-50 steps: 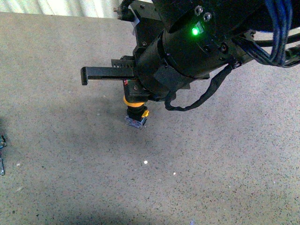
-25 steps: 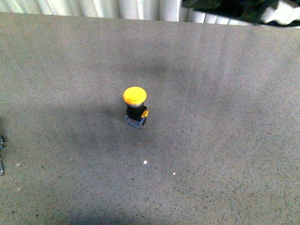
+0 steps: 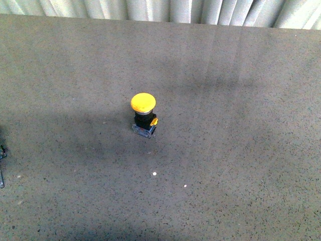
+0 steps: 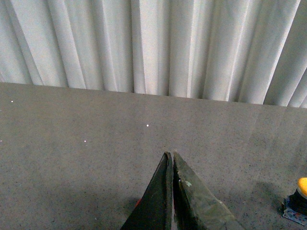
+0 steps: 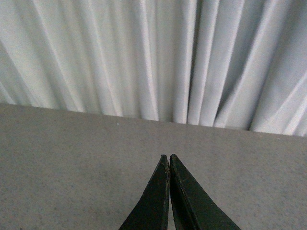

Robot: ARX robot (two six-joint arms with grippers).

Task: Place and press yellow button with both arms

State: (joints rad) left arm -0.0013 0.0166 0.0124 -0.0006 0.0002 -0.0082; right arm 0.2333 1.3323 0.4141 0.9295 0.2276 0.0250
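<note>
The yellow button (image 3: 143,103) stands upright near the middle of the grey table (image 3: 241,165) in the front view, its black neck on a greyish base with a small yellow side tab. Neither arm shows in the front view. In the left wrist view my left gripper (image 4: 171,154) is shut and empty above the table, and the button (image 4: 302,188) shows only at the picture's edge, well apart from the fingertips. In the right wrist view my right gripper (image 5: 168,156) is shut and empty over the table; the button is out of that view.
A pleated white curtain (image 3: 160,9) hangs behind the table's far edge, also in both wrist views (image 4: 153,43) (image 5: 153,52). A small dark part (image 3: 2,165) lies at the table's left edge. Tiny white specks (image 3: 154,173) dot the surface.
One second ago an arm hung over the button with its gripper on the cap. It has drawn back out of the front view. The button stands in the same spot.
</note>
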